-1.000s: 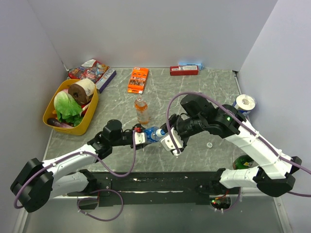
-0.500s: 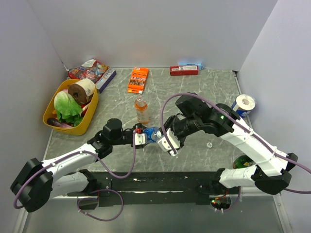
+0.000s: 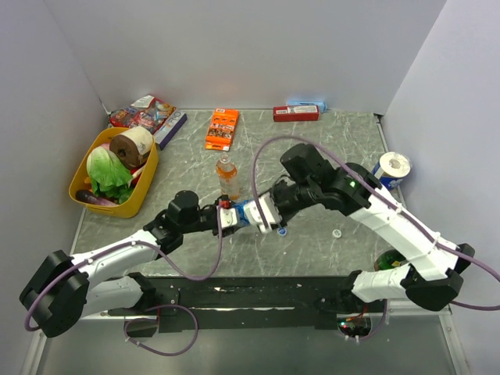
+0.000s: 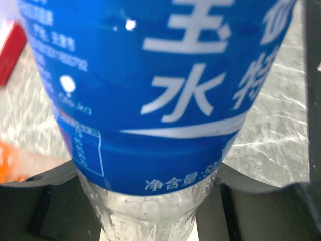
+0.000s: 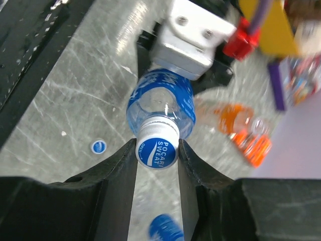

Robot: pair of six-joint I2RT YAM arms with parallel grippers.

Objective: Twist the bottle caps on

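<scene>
My left gripper (image 3: 228, 217) is shut on the clear base of a short blue-label bottle (image 3: 244, 212), held on its side above the table; the label fills the left wrist view (image 4: 160, 90), with a finger on each side of the base (image 4: 150, 211). My right gripper (image 3: 262, 212) is shut on that bottle's cap (image 5: 158, 152), which has a blue top and sits on the neck, both fingers touching it (image 5: 157, 150). A loose blue cap (image 3: 281, 231) and a whitish cap (image 3: 337, 232) lie on the table. The orange-liquid bottle (image 3: 227, 176) stands upright behind. The third bottle is partly in view at the bottom of the right wrist view.
A yellow basket (image 3: 80, 178) with lettuce and a paper roll sits at the left, with snack packets (image 3: 144, 113) behind it. A flat orange box (image 3: 223, 129) and a red box (image 3: 295, 113) lie at the back. A blue-white roll (image 3: 392, 166) stands at the right wall.
My right gripper has closed at the bottle's neck and now grips the cap. The loose blue cap on the table has come into view. The left arm has barely moved.
</scene>
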